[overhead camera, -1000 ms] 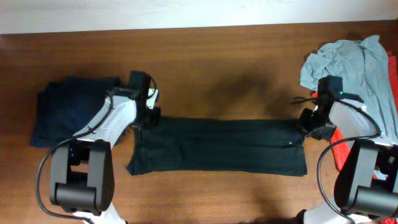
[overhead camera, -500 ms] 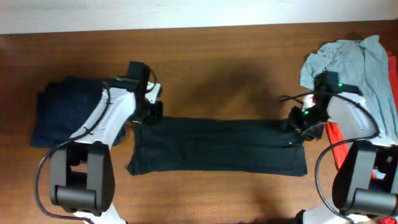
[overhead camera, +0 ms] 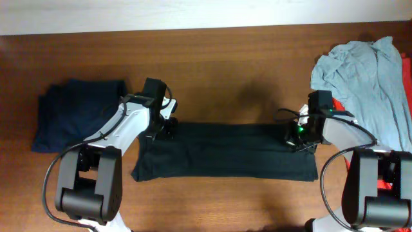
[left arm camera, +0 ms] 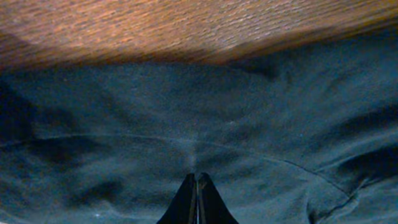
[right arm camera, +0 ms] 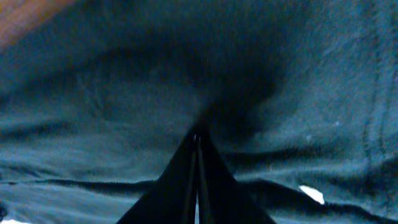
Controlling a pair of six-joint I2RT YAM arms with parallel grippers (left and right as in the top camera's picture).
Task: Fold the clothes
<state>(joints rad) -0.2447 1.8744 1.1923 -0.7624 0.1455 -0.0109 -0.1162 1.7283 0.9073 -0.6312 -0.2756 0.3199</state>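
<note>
A long shirt [overhead camera: 225, 151] lies flat across the middle of the table [overhead camera: 225, 71]. The left gripper [overhead camera: 168, 127] sits on its rear left corner, the right gripper [overhead camera: 297, 136] near its rear right corner. A folded shirt [overhead camera: 71, 113] lies close by at the left; a crumpled shirt [overhead camera: 367, 77] lies at the far right.

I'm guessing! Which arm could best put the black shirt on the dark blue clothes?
Left, probably: the left gripper is over the black shirt next to the navy clothes; the right gripper is over its far end.
</note>
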